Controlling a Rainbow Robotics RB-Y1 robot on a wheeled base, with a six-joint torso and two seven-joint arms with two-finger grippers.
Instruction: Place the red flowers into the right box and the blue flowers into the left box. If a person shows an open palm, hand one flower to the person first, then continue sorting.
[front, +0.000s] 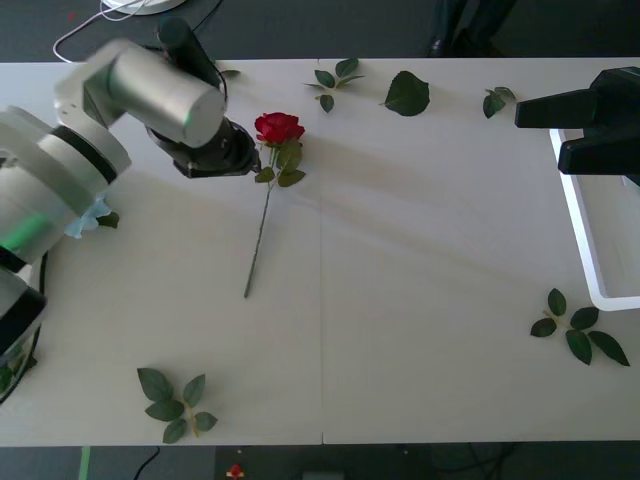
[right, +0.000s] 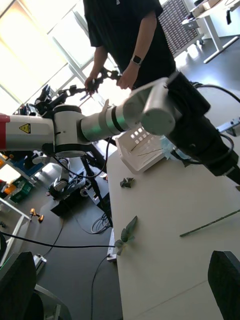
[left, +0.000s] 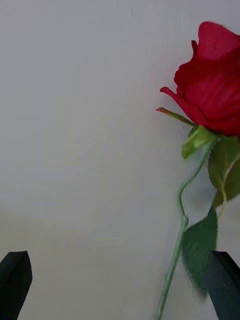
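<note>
Loose leaf sprigs (front: 176, 402) lie near the front edge of the white surface (front: 400, 250). Farther back, one red rose (front: 278, 128) lies flat, stem toward the front edge. Just beside its bloom hovers the left gripper (left: 120, 285), jaws wide. Over the right box (front: 590, 240) hangs the right gripper (right: 125, 287), jaws spread.

1. The left arm (front: 150, 90) is built of glossy silver-grey cylindrical segments joined by black collars.
2. Its wrist ends in a black round housing.
3. In the right wrist view, its white shoulder casing (right: 30, 132) carries a red band and a yellow triangular warning sticker.
4. The left gripper (left: 120, 285) has black, flat-tipped fingers (left: 15, 280).
5. The right arm's end (front: 590, 125) is blocky matte black.
</note>
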